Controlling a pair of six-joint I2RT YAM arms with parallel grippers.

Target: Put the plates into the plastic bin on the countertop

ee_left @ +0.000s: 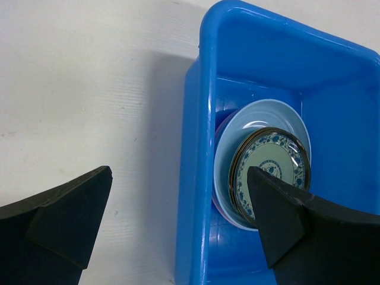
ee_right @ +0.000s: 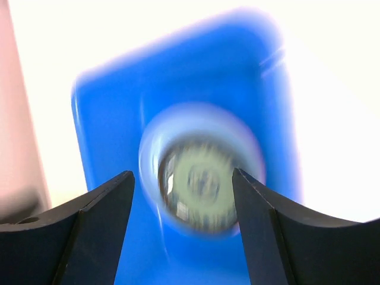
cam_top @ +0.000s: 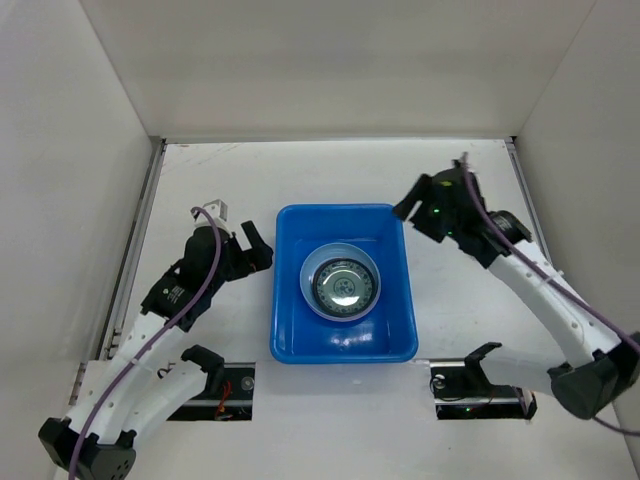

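The plastic bin is a bright blue tub in the middle of the white countertop. Inside it the plates lie stacked: a grey-teal patterned plate on top, a light blue plate below it, and a pink edge under that. My left gripper stands open beside the bin's left wall, holding nothing; in its wrist view the left gripper straddles the bin's rim. My right gripper hovers at the bin's far right corner, open and empty. In the blurred right wrist view the right gripper frames the plates.
White walls enclose the countertop on the left, back and right. Both arm bases sit at the near edge. Bare white surface lies left of the bin.
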